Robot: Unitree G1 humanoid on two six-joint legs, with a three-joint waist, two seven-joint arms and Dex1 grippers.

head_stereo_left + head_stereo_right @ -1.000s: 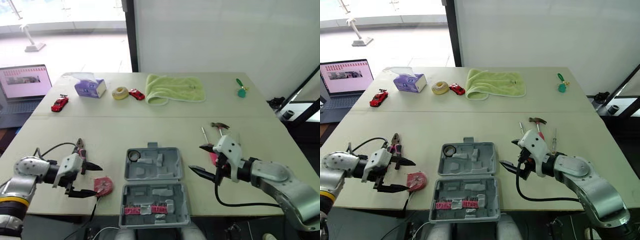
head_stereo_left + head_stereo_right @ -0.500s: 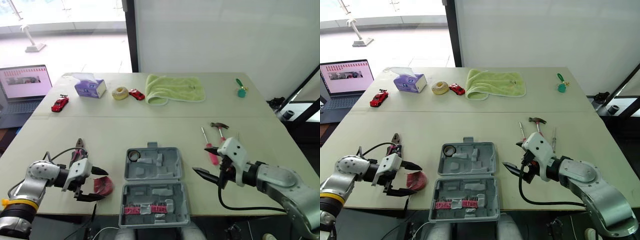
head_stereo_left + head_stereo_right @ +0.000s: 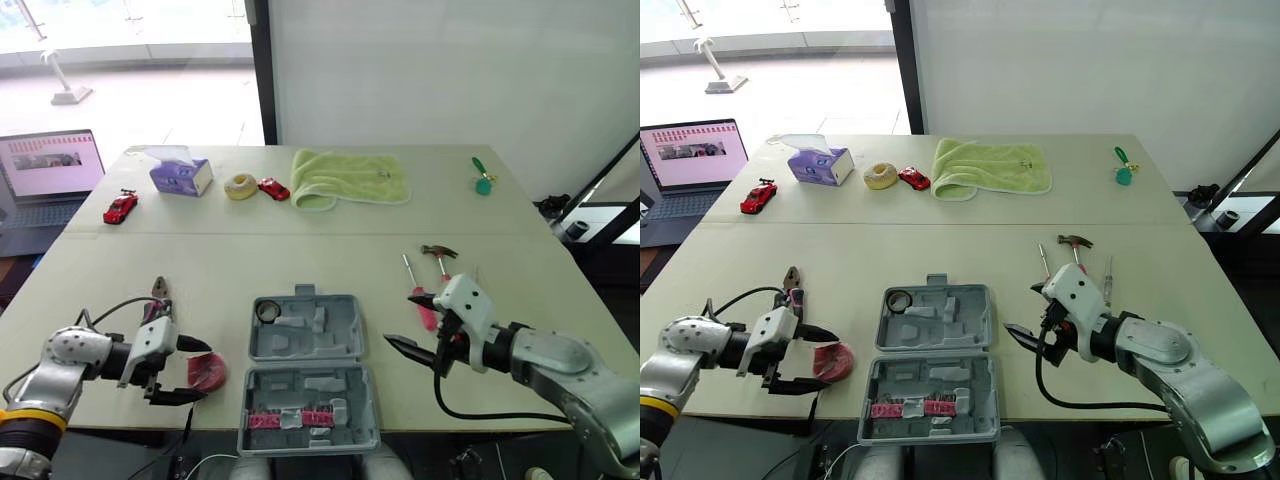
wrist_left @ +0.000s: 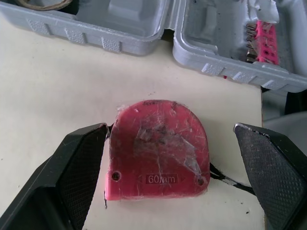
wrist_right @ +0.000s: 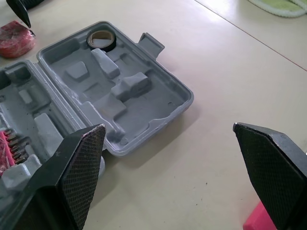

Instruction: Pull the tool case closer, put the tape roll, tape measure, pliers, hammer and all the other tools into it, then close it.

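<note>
Table (image 3: 300, 260): one tool case (image 3: 303, 345), one hammer (image 3: 440, 255)

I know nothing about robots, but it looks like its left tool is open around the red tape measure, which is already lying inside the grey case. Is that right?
Not quite. The left tool is open around the red tape measure, but the tape measure lies on the table beside the grey case, not inside it. The left wrist view shows this.
</note>
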